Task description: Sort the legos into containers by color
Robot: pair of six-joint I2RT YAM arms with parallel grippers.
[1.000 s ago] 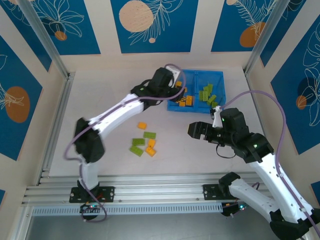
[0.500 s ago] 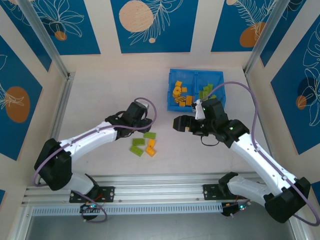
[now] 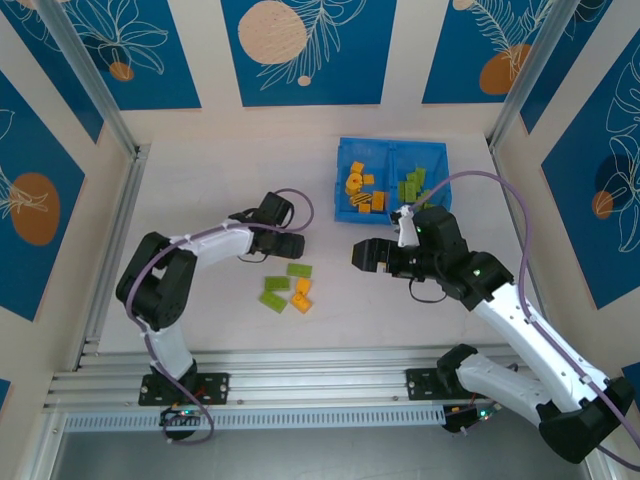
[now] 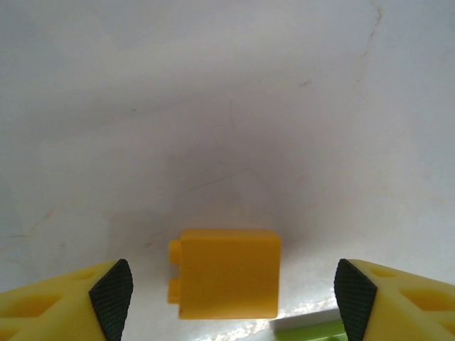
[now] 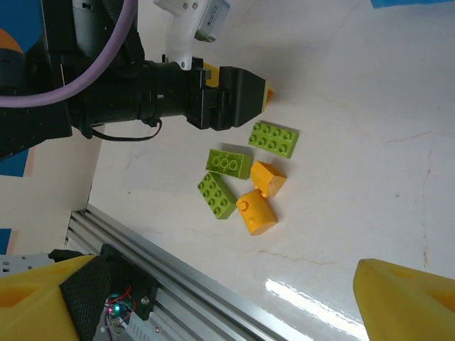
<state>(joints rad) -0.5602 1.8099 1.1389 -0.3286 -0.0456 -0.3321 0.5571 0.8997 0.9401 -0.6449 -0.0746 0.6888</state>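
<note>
Sorting stage: pick-up of one orange brick (image 4: pixel 227 273), judged not yet gripped.
Left gripper (image 4: pixel 231 291): jaws spread wide, low over the table (image 4: pixel 227 85), straddling the orange brick; a gap on both sides, no contact visible.
Brick position: between the left fingers (image 4: pixel 110 291), slightly toward 9 o'clock in the left wrist view; lying on its side, studs facing 9 o'clock, toward one pad.
Brick long axis: close to square from this angle, possibly running 9 to 3 o'clock across the jaw gap; hard to confirm.
Right gripper (image 3: pixel 362 255): spread wide, empty, hovering at 3 o'clock of the loose legos.
Loose legos (image 3: pixel 303 287): three green and two orange, clustered at 5 o'clock of the left gripper, just beside it; edge of a green brick (image 4: pixel 306 328) at 5 o'clock of the orange brick.
Blue bin (image 3: pixel 345 150): at 1 o'clock of the left gripper, well apart; orange legos in the 9 o'clock compartment, green in the 3 o'clock compartment.
Nearer arm: left, directly over the brick; right arm closer to the bin, not to the brick.
Next move, as judged: close on the stud face and the opposite face, lift, carry toward 1 o'clock, release into the orange compartment.
Risk: nudging of the neighbouring green brick on closing.
</note>
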